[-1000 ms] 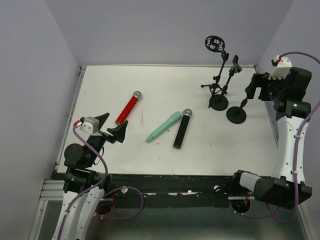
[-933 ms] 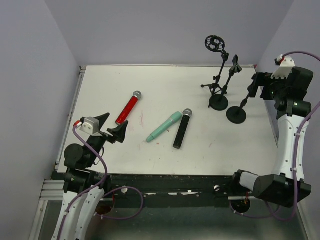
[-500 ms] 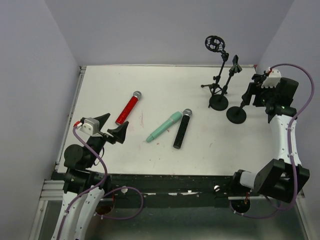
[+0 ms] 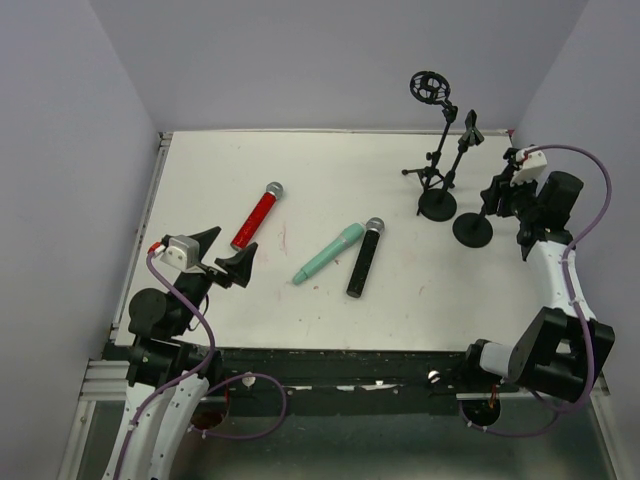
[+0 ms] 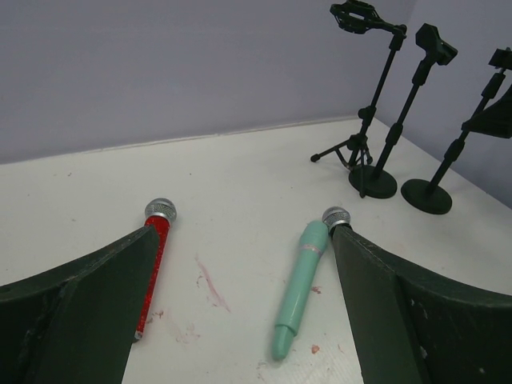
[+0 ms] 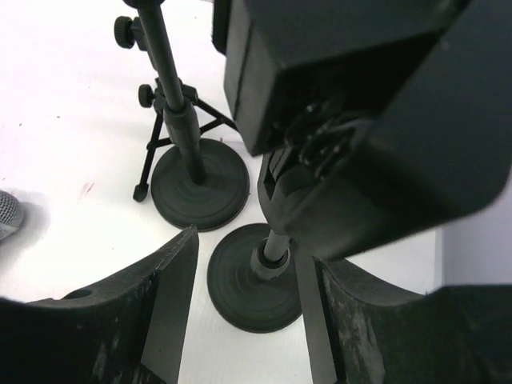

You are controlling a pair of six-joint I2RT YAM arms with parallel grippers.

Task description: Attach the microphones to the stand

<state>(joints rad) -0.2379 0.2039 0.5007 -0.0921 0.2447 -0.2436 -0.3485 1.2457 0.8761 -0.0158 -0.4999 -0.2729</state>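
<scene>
We are seeing nothing attached yet: all three microphones are lying flat on the worktop, and every clip is standing bare. The red microphone is lying at 9 o'clock from centre. The mint-green microphone and the black microphone are lying side by side near centre, heads nearly touching. The three stands are grouped at 2 o'clock. The right gripper is reaching nearly level at the upper part of the right-most stand — jaws apart on either side of its pole, not pinching it as far as we can tell. The left gripper is sitting at 8 o'clock, jaws spread wide and holding nothing, facing the red and mint ones. We are judging the task barely begun — three pickups and three clip-ins are left.
</scene>
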